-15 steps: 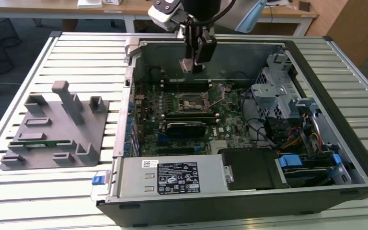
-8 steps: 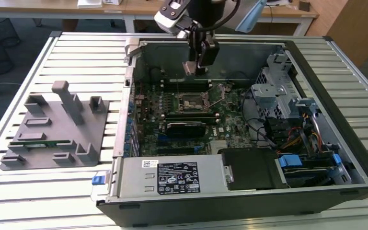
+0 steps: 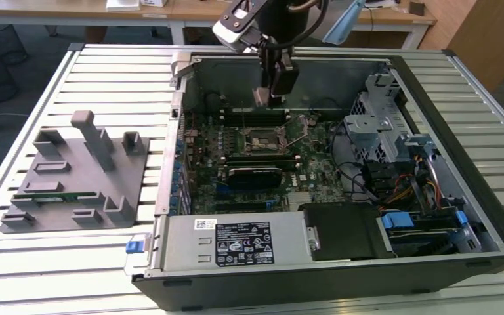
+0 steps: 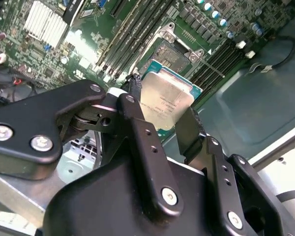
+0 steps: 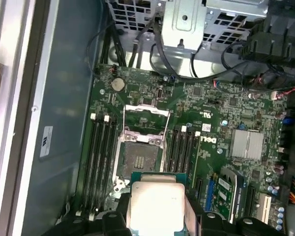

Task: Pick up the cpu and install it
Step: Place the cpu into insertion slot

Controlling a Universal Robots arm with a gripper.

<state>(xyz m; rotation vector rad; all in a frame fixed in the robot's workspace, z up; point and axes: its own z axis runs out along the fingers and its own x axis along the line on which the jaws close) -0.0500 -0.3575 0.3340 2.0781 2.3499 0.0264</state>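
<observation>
The pincer (image 4: 162,105) is pinching the cpu (image 4: 166,98) by two opposite edges, with the chip's silvery top facing the camera in the second wrist view. In the exterior view the arm hangs over the open computer case (image 3: 171,170), which lies on the slatted bench (image 3: 86,72). The chip is held in the air above the motherboard (image 3: 314,177), apart from it. The CPU socket (image 5: 140,160) sits between the memory slots (image 5: 101,157), its contact field bare and its load frame apparently swung up. On the exterior view's left, a grey fixture plate (image 3: 68,170) carries a green memory stick (image 3: 55,195).
</observation>
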